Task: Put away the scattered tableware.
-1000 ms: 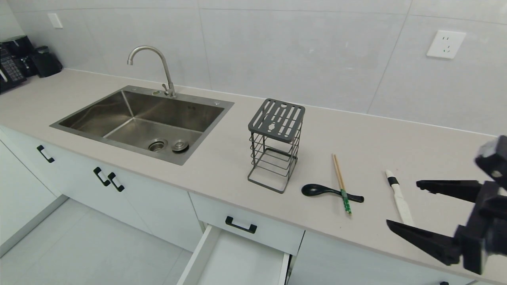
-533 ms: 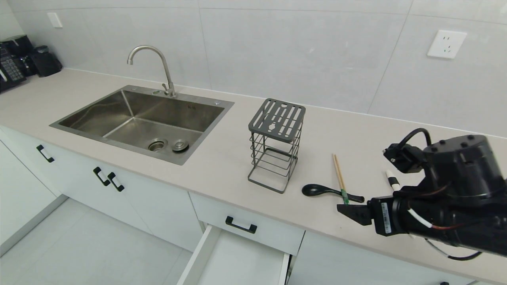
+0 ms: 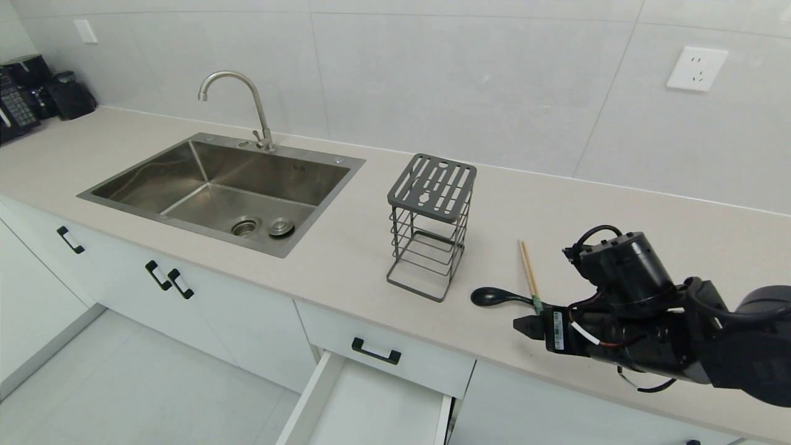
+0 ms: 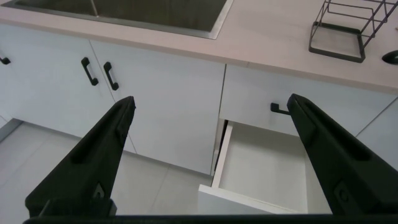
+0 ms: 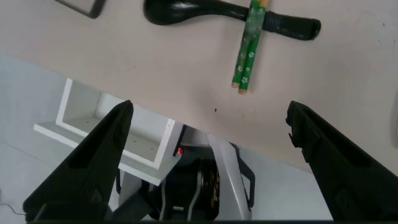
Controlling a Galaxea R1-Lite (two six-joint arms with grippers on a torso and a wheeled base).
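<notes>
The step in hand looks like the approach for a 1st pick; nothing stands in the rack [image 3: 431, 225] yet. The right gripper [image 5: 209, 112] hovers to the right of the rack, out at the counter's front edge, its 2 fingers spread wide and holding nothing. The spoon [image 3: 494, 297] lies flat just right of the rack's base, with its handle pointing away from the rack. The 2 chopsticks [image 3: 528, 272] lie side by side farther right of the rack, and their green ends rest across the spoon's handle.

The left gripper [image 4: 211, 102] hangs low in front of the cabinets, left of the rack and above the open drawer [image 4: 261, 162]. It too is spread wide and empty.

The chopsticks lie on top, so they are probably the target. The next move calls for shifting in over the green ends, setting the fingers across both sticks and lowering almost to the counter. The grip should close on the pair together, since thin sticks may roll or split apart.
</notes>
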